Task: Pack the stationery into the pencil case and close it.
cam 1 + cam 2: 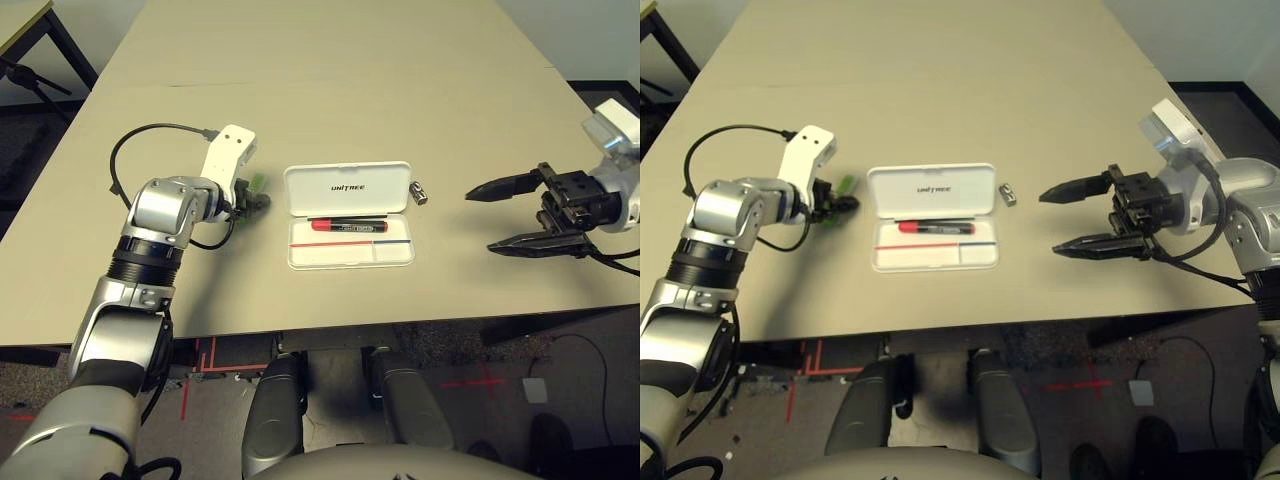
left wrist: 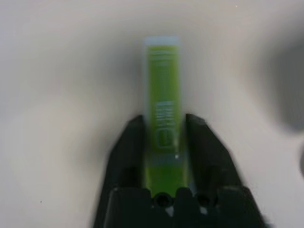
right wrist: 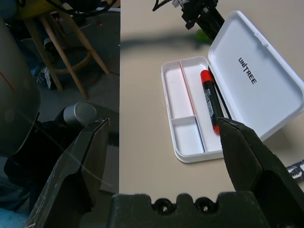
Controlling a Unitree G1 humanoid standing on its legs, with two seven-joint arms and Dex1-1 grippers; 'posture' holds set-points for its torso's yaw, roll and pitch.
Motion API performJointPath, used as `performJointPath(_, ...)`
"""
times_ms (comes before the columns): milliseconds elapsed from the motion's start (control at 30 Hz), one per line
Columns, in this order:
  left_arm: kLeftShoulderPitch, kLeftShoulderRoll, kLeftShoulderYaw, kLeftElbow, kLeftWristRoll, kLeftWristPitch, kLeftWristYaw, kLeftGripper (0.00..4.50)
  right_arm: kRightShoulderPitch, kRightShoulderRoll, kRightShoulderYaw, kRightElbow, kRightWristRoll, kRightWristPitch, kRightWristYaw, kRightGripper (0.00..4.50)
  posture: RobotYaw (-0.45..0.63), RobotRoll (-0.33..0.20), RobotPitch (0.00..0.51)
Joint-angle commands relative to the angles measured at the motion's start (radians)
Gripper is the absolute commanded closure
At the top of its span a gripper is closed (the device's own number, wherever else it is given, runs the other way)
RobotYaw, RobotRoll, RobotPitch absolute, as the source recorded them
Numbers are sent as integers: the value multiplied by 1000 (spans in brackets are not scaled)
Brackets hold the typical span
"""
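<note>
left tool (image 2: 164, 128) closing around green highlighter (image 2: 164, 95), right tool (image 3: 164, 152) wide open and empty; a tilted highlighter could catch the open case's rim (image 1: 350, 266) and miss.

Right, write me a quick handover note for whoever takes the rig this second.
Left gripper: its fingers are closing on the green highlighter, beside the case.
Right gripper: open, nothing between its fingers, right of the case.
Pencil case: on the table, lid open.
Red marker: in the case, in the part nearest the lid.
Small silver block: on the table, just right of the lid.
Done: marker is in.
Left: put in highlighter and block, then close the lid.
</note>
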Motion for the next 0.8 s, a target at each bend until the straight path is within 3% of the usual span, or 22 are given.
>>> performJointPath(33,29,18,-9,6,22,12,-5,3420,-9,11,-22,-3,-3,1,4,0,-48,0,185)
performJointPath(800,304,267,140,-456,-92,39,-155,3420,-70,84,31,95,-33,-55,4,0,63,0,170)
